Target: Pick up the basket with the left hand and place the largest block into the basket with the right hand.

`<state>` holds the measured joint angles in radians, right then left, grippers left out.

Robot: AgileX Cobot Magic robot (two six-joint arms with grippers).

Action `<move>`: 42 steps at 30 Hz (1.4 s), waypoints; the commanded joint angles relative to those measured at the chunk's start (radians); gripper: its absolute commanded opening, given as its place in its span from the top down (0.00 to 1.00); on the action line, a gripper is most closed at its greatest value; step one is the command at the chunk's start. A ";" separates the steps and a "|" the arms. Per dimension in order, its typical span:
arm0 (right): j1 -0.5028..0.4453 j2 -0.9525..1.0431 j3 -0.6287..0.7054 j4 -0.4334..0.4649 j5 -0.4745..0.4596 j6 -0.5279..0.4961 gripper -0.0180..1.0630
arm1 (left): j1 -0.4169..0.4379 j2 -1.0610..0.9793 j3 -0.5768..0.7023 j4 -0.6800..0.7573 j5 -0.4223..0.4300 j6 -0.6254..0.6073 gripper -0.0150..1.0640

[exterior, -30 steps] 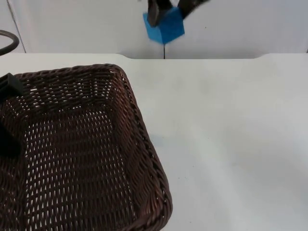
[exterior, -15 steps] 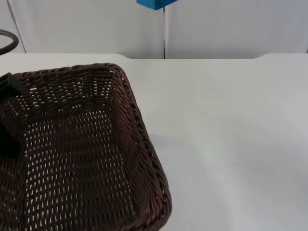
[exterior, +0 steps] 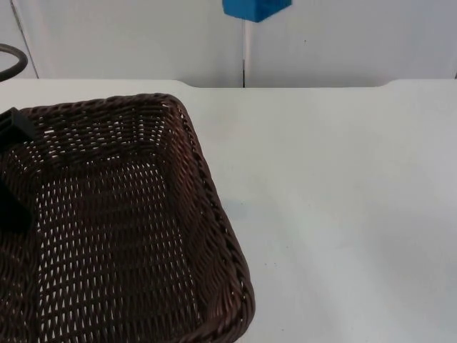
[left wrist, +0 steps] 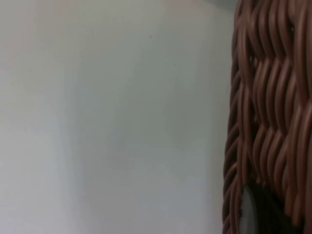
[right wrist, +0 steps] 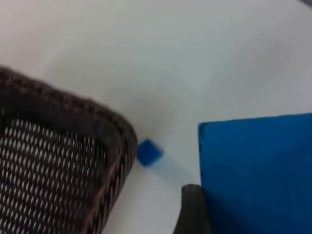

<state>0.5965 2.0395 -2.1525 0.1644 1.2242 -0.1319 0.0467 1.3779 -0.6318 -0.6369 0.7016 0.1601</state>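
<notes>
Higher now, the big blue cube (exterior: 255, 8) rides pinched in the right gripper (right wrist: 195, 209), far-right of the dark brown wicker basket (exterior: 121, 214), whose left rim the left gripper (exterior: 13, 171) clamps.

In the top view you see the basket (exterior: 121, 221) in the lower left of the frame, above the table (exterior: 343, 214). The left gripper (exterior: 13, 171) sits at the frame's left edge, on the basket's left rim. The large block (exterior: 255, 8) hangs at the upper centre edge, in front of the partition wall (exterior: 143, 39), behind and to the right of the basket. In the right wrist view the large block (right wrist: 256, 173) lies against a fingertip (right wrist: 195, 209), and a small block (right wrist: 148, 152) rests on the table just beside the basket's corner (right wrist: 122, 134).
</notes>
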 commanded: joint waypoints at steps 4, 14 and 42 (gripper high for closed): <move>0.005 -0.135 0.197 0.014 -0.088 -0.019 0.98 | 0.004 -0.013 -0.001 -0.033 0.000 0.000 0.99; 0.005 -0.386 0.669 0.049 -0.358 -0.052 0.98 | 0.004 -0.013 -0.001 -0.035 0.000 0.000 0.99; 0.158 -0.439 0.842 0.257 -0.609 -0.299 0.98 | 0.004 -0.013 -0.001 -0.040 0.000 0.000 0.99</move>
<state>0.7451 1.6164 -1.3123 0.4119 0.6426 -0.4158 0.0467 1.3779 -0.6318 -0.6369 0.6995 0.1601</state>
